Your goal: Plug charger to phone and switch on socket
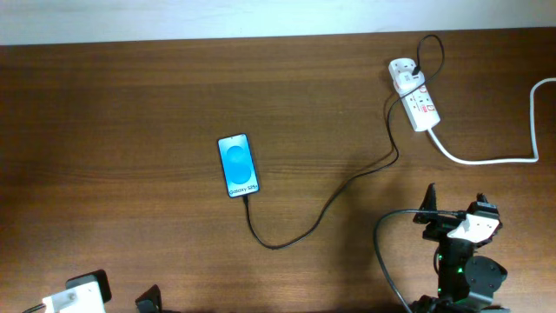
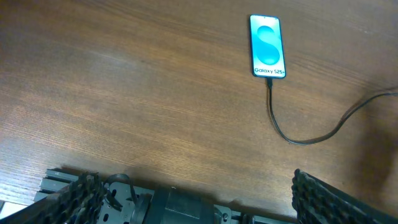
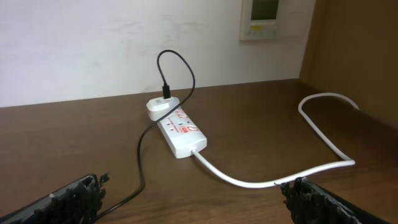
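Switching on the socket [image 1: 417, 100] is, as I judge it, the step in hand. The charger [image 2: 271, 106] runs from its white adapter [image 3: 159, 107] on the socket, across the surface [image 1: 130, 130], to the lower edge of the phone [image 1: 237, 165]. Its tip touches there, but I cannot confirm that it is fully seated. The phone lies flat mid-surface, screen up, and the socket lies far right, well apart from it. My right pincer [image 3: 198, 182] is spread and empty, near the socket's thick white cord [image 3: 249, 183]. My left pincer [image 2: 196, 176], likewise spread, hovers short of the phone. To do this well I should close the right fingers, come down on the red switch serving the adapter, and press with one tip, clear of the charger's loop.
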Controlling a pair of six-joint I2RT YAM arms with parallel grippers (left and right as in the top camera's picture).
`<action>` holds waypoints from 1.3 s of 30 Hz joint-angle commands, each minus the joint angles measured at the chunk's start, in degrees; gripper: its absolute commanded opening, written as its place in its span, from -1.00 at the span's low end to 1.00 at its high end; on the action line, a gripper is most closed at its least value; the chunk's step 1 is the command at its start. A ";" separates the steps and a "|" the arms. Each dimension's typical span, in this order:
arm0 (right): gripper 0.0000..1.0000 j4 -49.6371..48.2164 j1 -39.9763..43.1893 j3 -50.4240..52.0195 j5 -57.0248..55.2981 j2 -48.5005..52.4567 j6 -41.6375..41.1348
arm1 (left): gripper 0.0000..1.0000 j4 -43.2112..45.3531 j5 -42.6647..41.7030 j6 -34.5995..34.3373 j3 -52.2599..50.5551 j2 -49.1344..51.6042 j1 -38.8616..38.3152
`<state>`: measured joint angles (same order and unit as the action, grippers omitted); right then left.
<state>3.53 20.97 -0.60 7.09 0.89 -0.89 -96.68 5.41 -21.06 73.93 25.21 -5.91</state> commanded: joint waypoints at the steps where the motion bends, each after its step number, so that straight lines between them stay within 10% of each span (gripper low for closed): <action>1: 0.96 0.35 0.55 0.28 -0.04 -0.66 -0.26 | 0.99 -0.02 0.61 -0.76 0.00 -0.22 0.33; 39: 0.96 0.63 0.52 0.28 -2.86 -0.57 -0.22 | 0.99 2.64 -3.89 -0.76 -0.02 -0.37 -1.36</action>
<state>3.81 21.04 -0.60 5.15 0.89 -1.08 -96.53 2.79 -21.06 73.93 25.21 -7.18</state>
